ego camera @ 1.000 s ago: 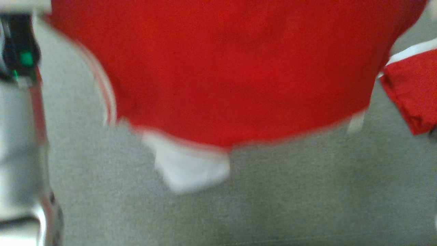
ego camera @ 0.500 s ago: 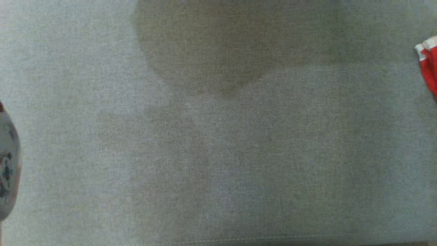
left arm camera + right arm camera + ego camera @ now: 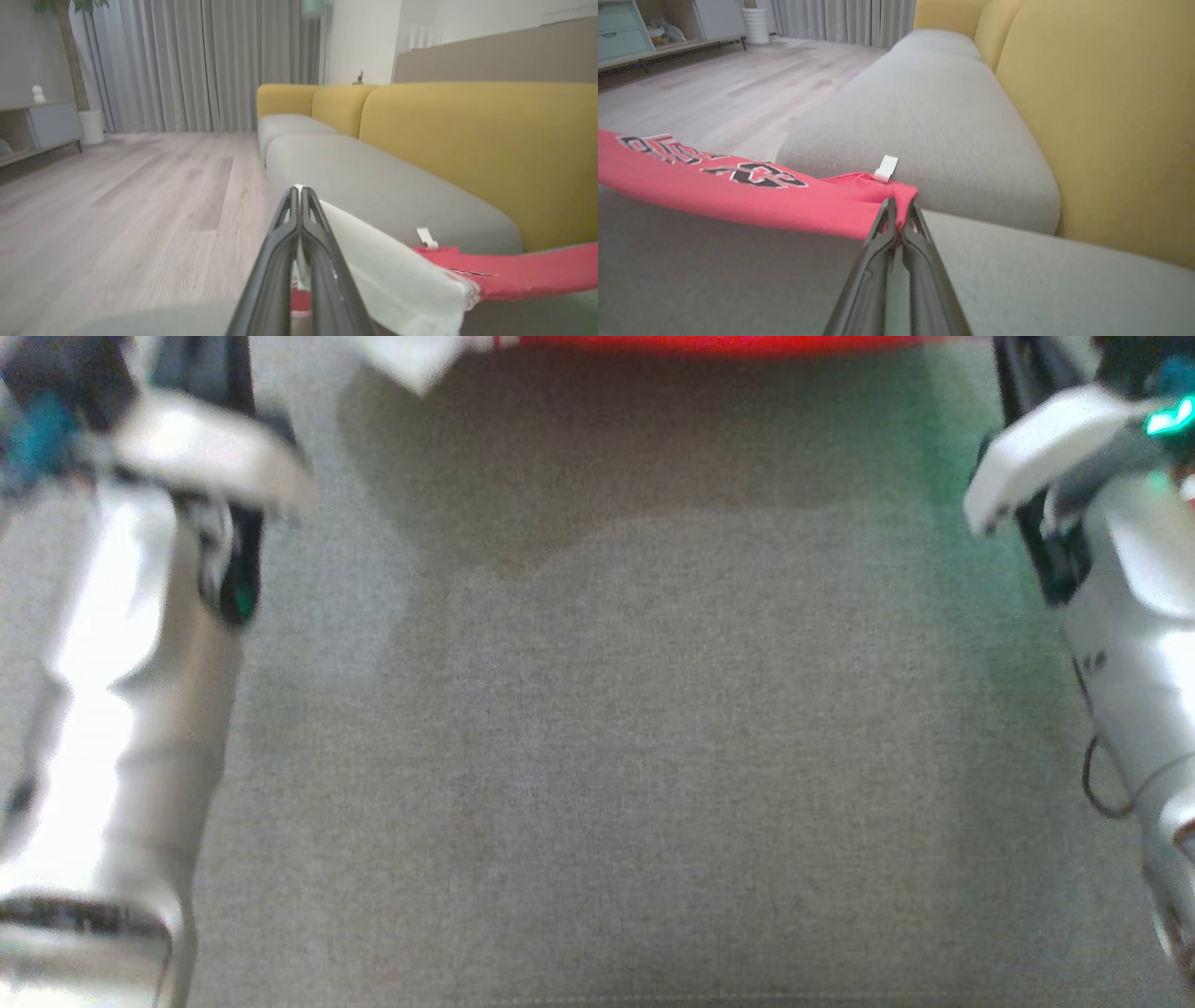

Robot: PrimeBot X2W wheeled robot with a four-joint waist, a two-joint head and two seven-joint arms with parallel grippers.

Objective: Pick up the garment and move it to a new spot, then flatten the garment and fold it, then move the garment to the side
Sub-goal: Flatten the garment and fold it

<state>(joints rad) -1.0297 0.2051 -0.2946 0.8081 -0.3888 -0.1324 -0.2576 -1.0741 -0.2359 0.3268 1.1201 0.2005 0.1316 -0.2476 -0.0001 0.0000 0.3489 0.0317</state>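
Right wrist view: right jaws pinch a corner of the red garment (image 3: 738, 196); left wrist view: left jaws pinch its white edge; we judge it light, limp, best gripped at corners.

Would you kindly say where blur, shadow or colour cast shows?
Head view: left forearm smeared by motion, green cast beside the right forearm, red garment shadowing the grey cushion. Left wrist view: white cloth near the left tool soft. Right wrist view: garment's lettered end blurred.
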